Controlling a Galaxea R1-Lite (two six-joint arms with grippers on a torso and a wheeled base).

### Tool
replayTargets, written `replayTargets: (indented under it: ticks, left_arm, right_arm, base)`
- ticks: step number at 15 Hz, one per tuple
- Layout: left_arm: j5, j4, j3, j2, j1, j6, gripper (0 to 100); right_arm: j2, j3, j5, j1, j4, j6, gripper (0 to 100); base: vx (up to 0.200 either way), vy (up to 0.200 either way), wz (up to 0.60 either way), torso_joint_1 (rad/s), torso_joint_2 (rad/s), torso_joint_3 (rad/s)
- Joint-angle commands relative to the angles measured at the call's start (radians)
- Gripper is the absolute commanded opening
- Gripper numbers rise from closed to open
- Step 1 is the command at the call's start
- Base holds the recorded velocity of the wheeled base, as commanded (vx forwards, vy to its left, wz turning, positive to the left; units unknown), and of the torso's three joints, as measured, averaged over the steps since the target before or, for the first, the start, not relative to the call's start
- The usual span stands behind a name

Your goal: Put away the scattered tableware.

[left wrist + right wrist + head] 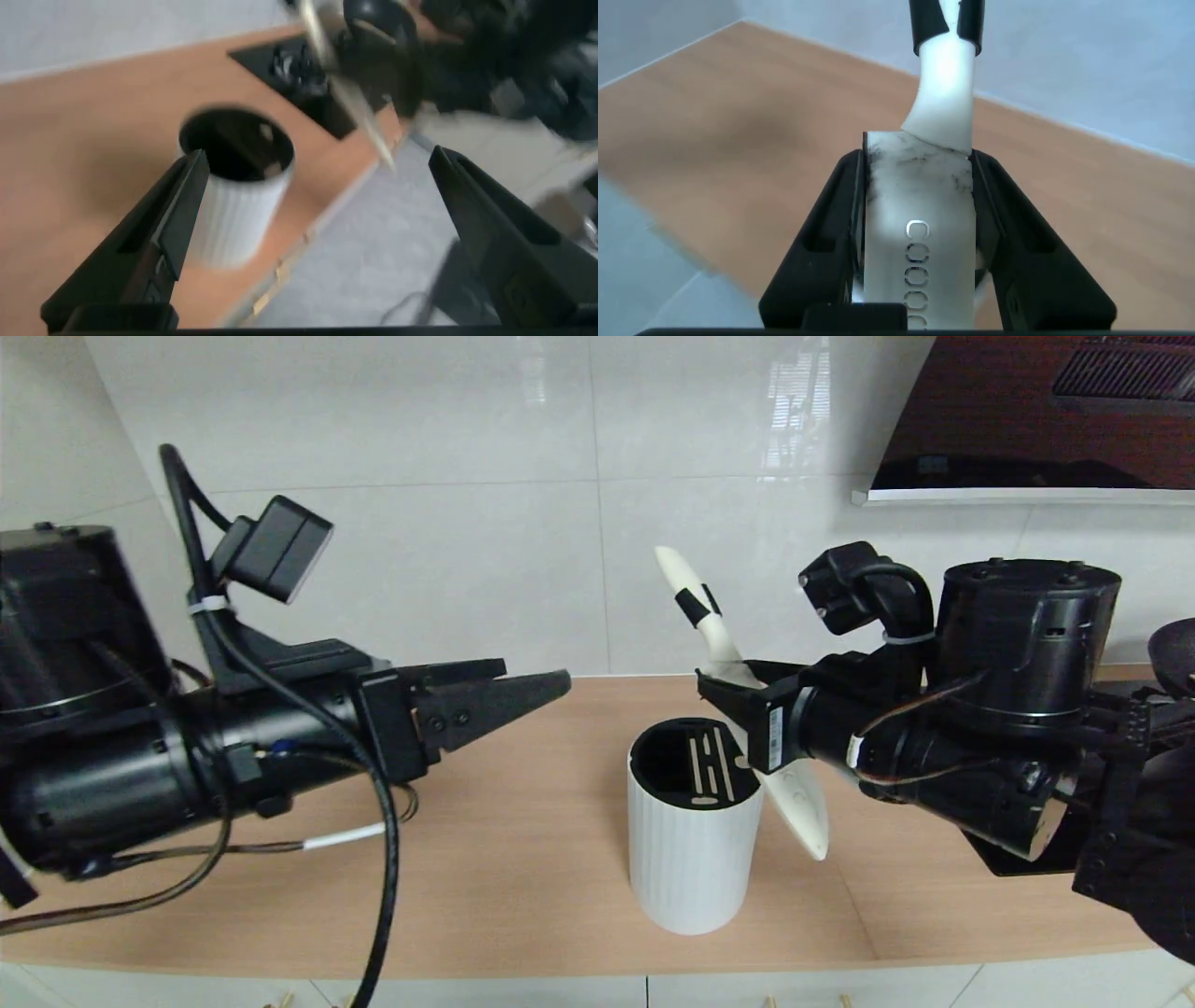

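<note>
Head view: your right gripper clamps a white utensil, tilted just beside the ribbed holder on the counter — bring its lower tip over the opening, straighten it, then lower slowly. Your left gripper hangs open, empty.

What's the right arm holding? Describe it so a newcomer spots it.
On the wooden counter stands a white ribbed holder. Just to its right, the right pincer grips a long cream spatula, tilted, blade down. Unlike the round holder, it is slim and flat, with a black band on its handle.

smooth plastic spatula, ribbed holder, wood-grain counter
</note>
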Motion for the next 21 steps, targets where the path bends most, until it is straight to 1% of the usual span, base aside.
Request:
replayTargets:
  ticks: [1, 2, 3, 5, 8, 10, 12, 14, 17, 18, 21]
  left_arm:
    - [-0.002, -0.121, -0.038, 0.163, -0.004, -0.081, 100]
    - [-0.002, -0.18, -0.038, 0.191, -0.033, -0.155, 100]
    - [0.001, -0.213, -0.036, 0.209, -0.042, -0.183, 100]
    - [-0.002, -0.247, -0.035, 0.237, -0.042, -0.195, 100]
    - [0.0, -0.25, -0.047, 0.274, -0.044, -0.19, 100]
    - [0.0, -0.29, -0.05, 0.29, -0.044, -0.192, 100]
    - [0.001, -0.327, -0.049, 0.306, -0.048, -0.195, 100]
    - [0.003, -0.33, -0.047, 0.309, -0.065, -0.195, 100]
    - [0.003, -0.344, -0.047, 0.327, -0.065, -0.195, 100]
    - [0.004, -0.387, -0.047, 0.34, -0.065, -0.195, 100]
    - [0.007, -0.405, -0.047, 0.344, -0.065, -0.195, 100]
  right_arm:
    - [0.04, -0.006, -0.027, 0.043, 0.0, 0.006, 0]
    - [0.06, -0.017, -0.057, 0.053, -0.005, 0.015, 0]
    - [0.066, -0.024, -0.073, 0.062, -0.005, 0.037, 0]
    - [0.066, -0.03, -0.079, 0.091, -0.005, 0.066, 0]
    - [0.071, -0.023, -0.094, 0.131, -0.008, 0.072, 0]
    - [0.071, -0.02, -0.096, 0.149, -0.019, 0.072, 0]
    - [0.075, -0.02, -0.105, 0.162, -0.026, 0.074, 0]
    - [0.092, -0.02, -0.107, 0.165, -0.057, 0.074, 0]
    - [0.1, -0.02, -0.107, 0.178, -0.062, 0.094, 0]
    - [0.1, -0.02, -0.107, 0.185, -0.062, 0.101, 0]
    - [0.109, -0.023, -0.107, 0.192, -0.063, 0.112, 0]
  base:
    - [0.0, 0.0, 0.0, 0.0, 0.0, 0.0]
    - [0.0, 0.0, 0.0, 0.0, 0.0, 0.0]
    - [0.0, 0.0, 0.0, 0.0, 0.0, 0.0]
    - [0.0, 0.0, 0.0, 0.0, 0.0, 0.0]
    - [0.0, 0.0, 0.0, 0.0, 0.0, 0.0]
    - [0.0, 0.0, 0.0, 0.0, 0.0, 0.0]
    - [0.0, 0.0, 0.0, 0.0, 0.0, 0.0]
    - [0.0, 0.0, 0.0, 0.0, 0.0, 0.0]
    - [0.0, 0.0, 0.0, 0.0, 0.0, 0.0]
    - [0.0, 0.0, 0.0, 0.0, 0.0, 0.0]
    - [0.0, 0.0, 0.0, 0.0, 0.0, 0.0]
